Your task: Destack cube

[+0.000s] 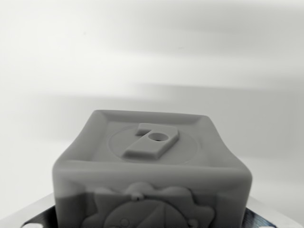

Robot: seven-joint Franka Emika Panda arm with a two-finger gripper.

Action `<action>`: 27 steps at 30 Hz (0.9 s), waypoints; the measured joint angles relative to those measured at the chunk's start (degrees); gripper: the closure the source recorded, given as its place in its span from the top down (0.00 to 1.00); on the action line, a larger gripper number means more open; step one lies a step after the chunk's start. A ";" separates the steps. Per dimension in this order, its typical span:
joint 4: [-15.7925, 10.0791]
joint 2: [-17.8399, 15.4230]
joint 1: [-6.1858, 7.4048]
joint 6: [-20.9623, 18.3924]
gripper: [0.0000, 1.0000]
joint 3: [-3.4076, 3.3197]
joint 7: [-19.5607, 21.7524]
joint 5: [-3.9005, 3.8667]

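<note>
Wrist view: a grey moulded cube [152,171] with rounded edges and raised relief fills the lower centre between my metal fingers [28,216]. I cannot tell whether my claw [152,221] grips it.

Plain pale surface [47,71], out of focus from edge to edge. Across the middle of the surface, a broad, soft grey shadow band [237,97], heavier toward the wrist view's right and thinning out toward the left. Higher on the surface, a fainter streak of shade [199,40], blurred at both margins. Between the two, brighter white. Impossible to tell whether the surface's upper part is table or wall.
</note>
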 joint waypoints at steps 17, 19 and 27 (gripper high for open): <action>0.67 4.03 2.31 3.24 0.00 0.24 3.67 0.40; 0.91 5.50 2.26 4.30 0.00 0.38 3.59 0.63; 1.59 8.74 1.85 7.05 0.00 0.97 3.24 1.16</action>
